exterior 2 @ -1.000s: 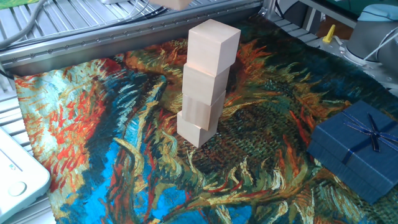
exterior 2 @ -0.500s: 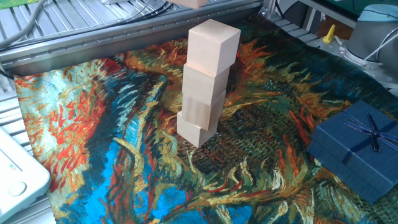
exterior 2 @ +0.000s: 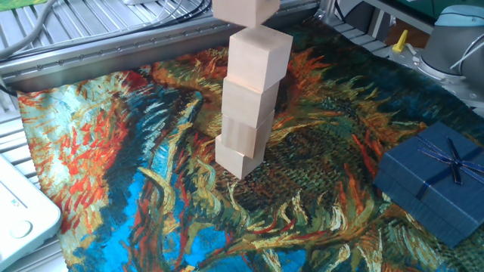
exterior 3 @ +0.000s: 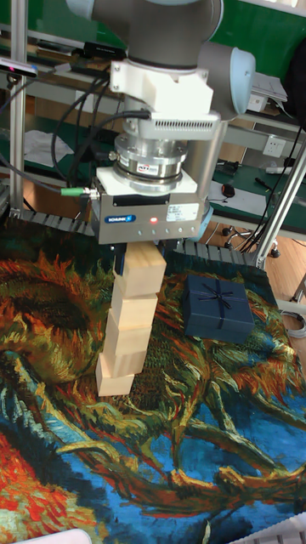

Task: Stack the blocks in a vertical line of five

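A stack of four pale wooden blocks (exterior 2: 249,98) stands on the painted cloth (exterior 2: 151,189), each cube turned a little from the one below, so the column looks slightly twisted. In the tall fixed view the same stack (exterior 3: 127,336) rises from the cloth (exterior 3: 153,459) with its lowest cube set a touch to the picture's left of the ones above.

A fifth block (exterior 3: 147,260) sits directly over the stack's top cube, held between the fingers of the gripper (exterior 3: 147,255); the jaws press against its two sides. In the fixed view only the bottom part of this fifth block (exterior 2: 244,10) shows at the upper edge, right above the stack and about touching it; whether it truly rests on the top cube cannot be told.

The gripper body above the stack carries a small dark label with pale lettering, too small to read, and a red light beside it. Cables run from the wrist toward the picture's left.

To the picture's right of the stack, well apart, lies a dark blue gift box (exterior 2: 439,181) with a ribbon bow, also on the cloth; in the tall fixed view the gift box (exterior 3: 218,308) sits beyond the stack. At the picture's left of the stack, at the cloth's edge, a white device (exterior 2: 23,211) shows partly.
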`<state>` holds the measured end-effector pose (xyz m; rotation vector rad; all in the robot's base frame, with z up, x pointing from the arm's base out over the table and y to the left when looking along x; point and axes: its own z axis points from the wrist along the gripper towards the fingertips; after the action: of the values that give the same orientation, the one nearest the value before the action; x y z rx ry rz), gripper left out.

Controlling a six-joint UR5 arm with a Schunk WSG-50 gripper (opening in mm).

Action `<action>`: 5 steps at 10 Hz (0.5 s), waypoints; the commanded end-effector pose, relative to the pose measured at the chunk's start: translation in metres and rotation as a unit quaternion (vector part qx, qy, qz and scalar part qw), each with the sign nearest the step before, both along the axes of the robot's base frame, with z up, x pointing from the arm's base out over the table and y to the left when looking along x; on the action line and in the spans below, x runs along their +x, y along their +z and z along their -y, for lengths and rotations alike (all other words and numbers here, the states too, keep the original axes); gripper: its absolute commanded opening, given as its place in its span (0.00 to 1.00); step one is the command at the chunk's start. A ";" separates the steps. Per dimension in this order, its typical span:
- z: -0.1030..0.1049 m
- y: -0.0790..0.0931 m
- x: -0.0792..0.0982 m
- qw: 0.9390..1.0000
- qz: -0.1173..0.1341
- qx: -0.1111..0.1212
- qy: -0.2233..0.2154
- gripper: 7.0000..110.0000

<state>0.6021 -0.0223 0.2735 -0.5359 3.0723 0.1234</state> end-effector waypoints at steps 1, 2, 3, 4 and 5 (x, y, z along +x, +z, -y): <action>-0.009 -0.013 0.002 1.000 0.011 0.005 -0.011 0.15; -0.004 -0.016 0.000 1.000 0.010 -0.001 -0.011 0.15; -0.007 -0.016 -0.003 1.000 0.007 0.005 -0.011 0.15; -0.003 -0.015 -0.006 1.000 0.004 -0.005 -0.013 0.15; -0.007 -0.014 -0.008 1.000 0.001 0.004 -0.017 0.15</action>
<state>0.5983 -0.0193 0.2601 -0.5025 3.0716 0.1100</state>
